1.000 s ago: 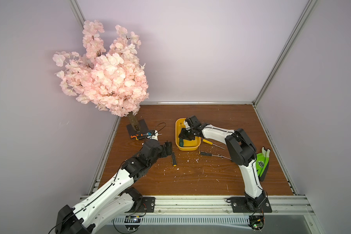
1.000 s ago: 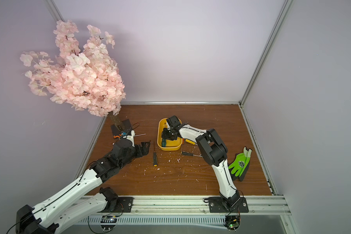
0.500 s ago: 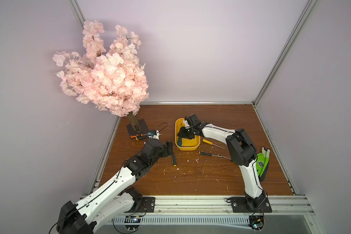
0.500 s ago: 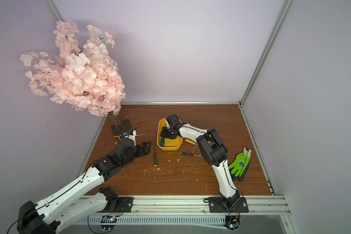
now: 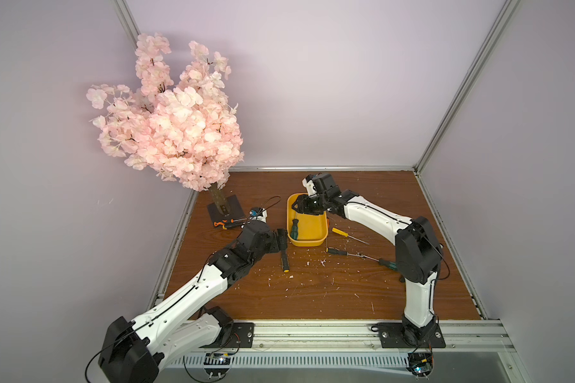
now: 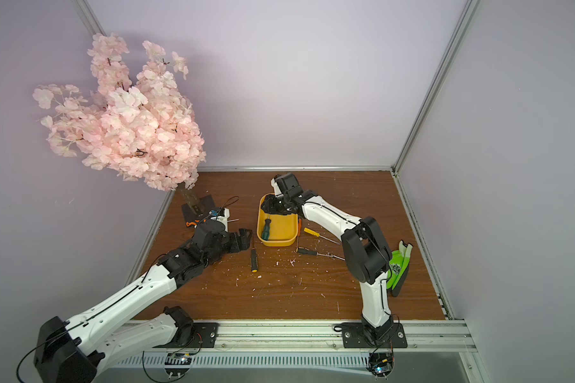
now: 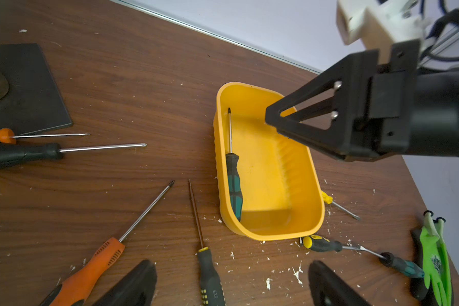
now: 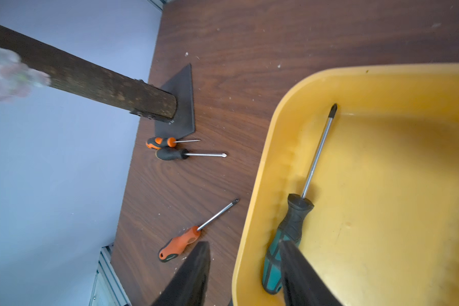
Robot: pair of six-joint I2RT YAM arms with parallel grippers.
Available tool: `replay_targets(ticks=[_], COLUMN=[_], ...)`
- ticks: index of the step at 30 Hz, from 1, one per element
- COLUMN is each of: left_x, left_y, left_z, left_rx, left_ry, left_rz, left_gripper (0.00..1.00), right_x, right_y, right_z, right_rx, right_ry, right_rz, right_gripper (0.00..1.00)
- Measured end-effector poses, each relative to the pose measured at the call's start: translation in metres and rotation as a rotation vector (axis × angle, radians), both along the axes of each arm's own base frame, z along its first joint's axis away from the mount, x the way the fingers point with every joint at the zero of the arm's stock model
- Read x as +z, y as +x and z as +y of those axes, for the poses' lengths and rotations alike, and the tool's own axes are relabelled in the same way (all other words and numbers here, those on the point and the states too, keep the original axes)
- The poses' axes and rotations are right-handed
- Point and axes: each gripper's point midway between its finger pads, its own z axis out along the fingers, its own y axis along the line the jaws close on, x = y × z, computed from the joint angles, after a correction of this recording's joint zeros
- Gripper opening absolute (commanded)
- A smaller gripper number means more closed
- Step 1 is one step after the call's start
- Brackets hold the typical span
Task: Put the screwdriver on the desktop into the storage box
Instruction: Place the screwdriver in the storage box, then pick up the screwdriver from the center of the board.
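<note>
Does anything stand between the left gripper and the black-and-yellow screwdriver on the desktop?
Nothing visible. The open left gripper frames the black-and-yellow screwdriver, which lies uncovered on the desktop; the orange screwdriver lies apart beside it.

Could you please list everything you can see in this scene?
desktop: one, dark brown, white-flecked, under everything.
storage box: one, yellow, mid-desktop.
boxed screwdriver: one, teal-black handle, lying inside the storage box.
loose screwdrivers: at least seven, orange, black, yellow or teal handles, on the desktop around the box.
glove: green-black, count unclear, desktop's right edge.
blossom tree: one, pink, black base, far left corner.
left claw: black, open, beside the box.
right claw: black, open, over the box.
</note>
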Motion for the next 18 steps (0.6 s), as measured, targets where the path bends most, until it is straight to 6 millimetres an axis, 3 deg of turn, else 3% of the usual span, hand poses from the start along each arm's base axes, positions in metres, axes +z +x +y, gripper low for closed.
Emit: replay_targets(ticks=[5, 11, 18], left_x=[-0.001, -0.005, -0.005], left_y=[0.007, 0.018, 0.031], left_z=[-0.012, -0.033, -0.072], left_rx=[-0.038, -0.095, -0.181], left_ry=[0.001, -0.009, -0.001], left_rz=[0.011, 0.035, 0.044], left_gripper=[0.89, 0.88, 0.88], right_x=[0.019, 0.007, 0.006], right_y=[-0.008, -0.021, -0.031], right_z=[-0.03, -0.084, -0.154], right_rx=[-0.033, -0.111, -0.238], right_ry=[0.015, -0.008, -0.01], right_rz=[-0.028, 0.004, 0.01], right_gripper=[0.48, 0.48, 0.49])
